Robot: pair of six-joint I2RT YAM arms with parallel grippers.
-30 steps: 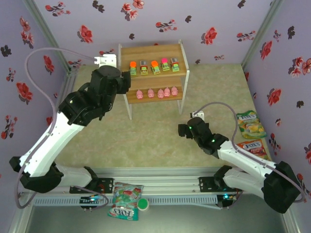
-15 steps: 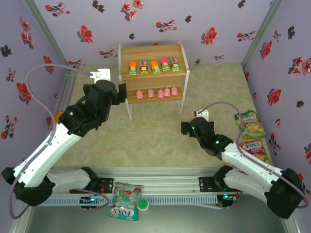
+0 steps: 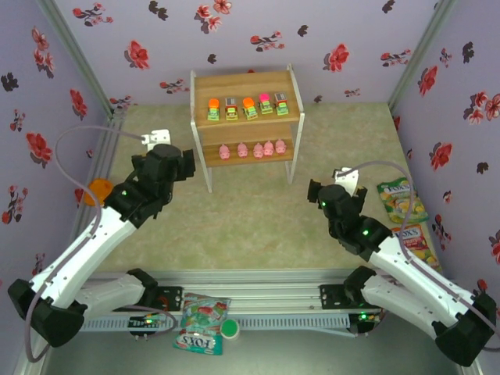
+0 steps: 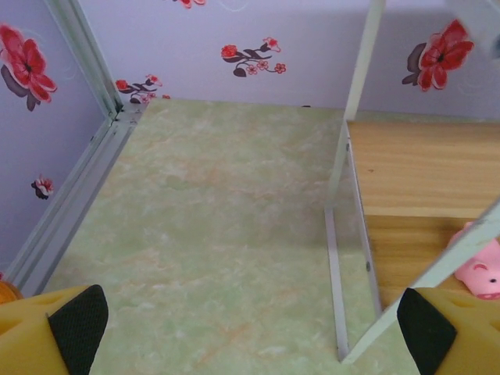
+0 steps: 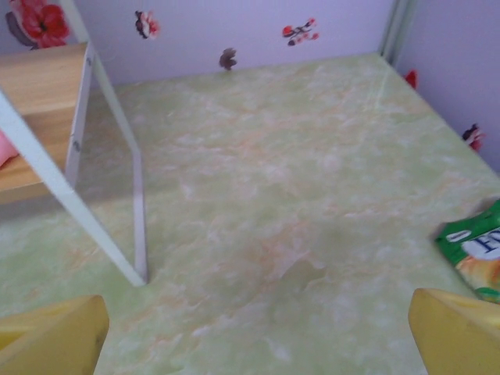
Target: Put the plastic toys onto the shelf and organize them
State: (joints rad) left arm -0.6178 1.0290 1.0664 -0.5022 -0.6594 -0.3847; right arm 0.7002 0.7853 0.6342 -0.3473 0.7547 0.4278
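Note:
The two-tier wooden shelf (image 3: 242, 87) stands at the back. Five small cars (image 3: 249, 108) line its top board and five pink pigs (image 3: 257, 148) sit in a row on the lower board. My left gripper (image 3: 187, 162) hangs open and empty just left of the shelf's front left leg. In the left wrist view the gripper (image 4: 254, 344) faces the floor beside the shelf (image 4: 422, 164), with one pig (image 4: 480, 266) at the right edge. My right gripper (image 3: 316, 192) is open and empty, right of the shelf. In the right wrist view the gripper (image 5: 254, 344) looks over bare floor, the shelf (image 5: 39, 117) at left.
An orange, pumpkin-like object (image 3: 99, 191) sits by the left wall. Two FOX'S candy bags (image 3: 402, 199) lie along the right wall, one showing as a green bag (image 5: 476, 250). More bags (image 3: 203, 320) and a green lid (image 3: 230, 329) lie beyond the front rail.
My left arm has drawn back from the shelf's top left corner, down and toward the near side. My right gripper has shifted to the right, away from the shelf.

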